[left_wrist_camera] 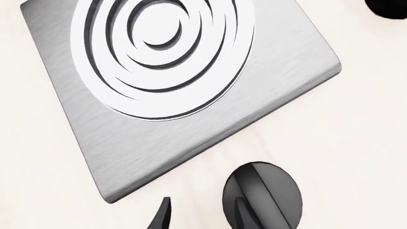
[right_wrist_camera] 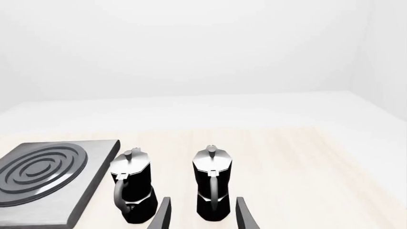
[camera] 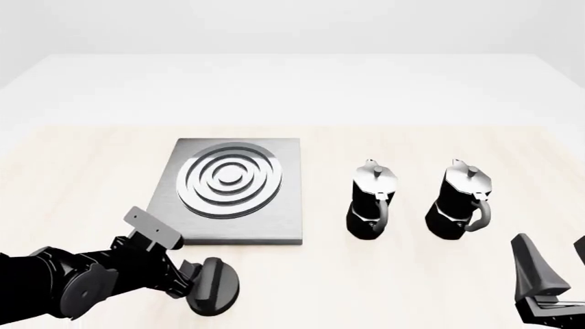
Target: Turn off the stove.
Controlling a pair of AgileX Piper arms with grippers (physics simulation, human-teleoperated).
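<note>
Looking through the left wrist view, I saw the knob [left_wrist_camera: 262,194] just in front of the stove's [left_wrist_camera: 184,90] near edge, with one finger [left_wrist_camera: 162,217] of the left gripper off to its side; whether the jaws straddled the raised bar I could not tell. A misaligned squeeze would probably have slid off the bar without turning it.

From the front, the left gripper [camera: 203,284] sat right at the knob [camera: 216,286], near and left on the table [camera: 412,274], hiding its own grip. Two pots [camera: 370,202] stood to the stove's right, well clear of any swing.

Through the right wrist view, the right gripper [right_wrist_camera: 202,214] hung parted and empty, with a pot [right_wrist_camera: 212,188] beyond it that a drift forward might have toppled.
</note>
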